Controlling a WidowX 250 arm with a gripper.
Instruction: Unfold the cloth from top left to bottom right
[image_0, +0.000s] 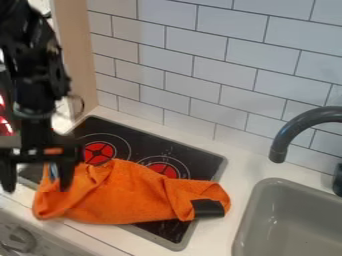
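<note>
The gripper (37, 181) hangs at the left of the view, over the front left part of the stove, its two fingers wide apart. An orange cloth (127, 197) lies bunched and folded across the stove's front half, stretching from the counter's front edge on the left to near the stove's right side. A black patch (208, 208) marks its right end. The right finger stands in front of the cloth's upper left part; whether they touch I cannot tell. Beside that finger, a small blue bit (53, 172) shows at the cloth's left edge.
Under the cloth is a black stove top (194, 157) with red-centred burners. A grey sink (248, 235) lies at the lower right, with a dark curved faucet (290, 131) over it. White tiled wall (200, 70) runs behind the counter. A stove knob (20, 239) is at the lower left.
</note>
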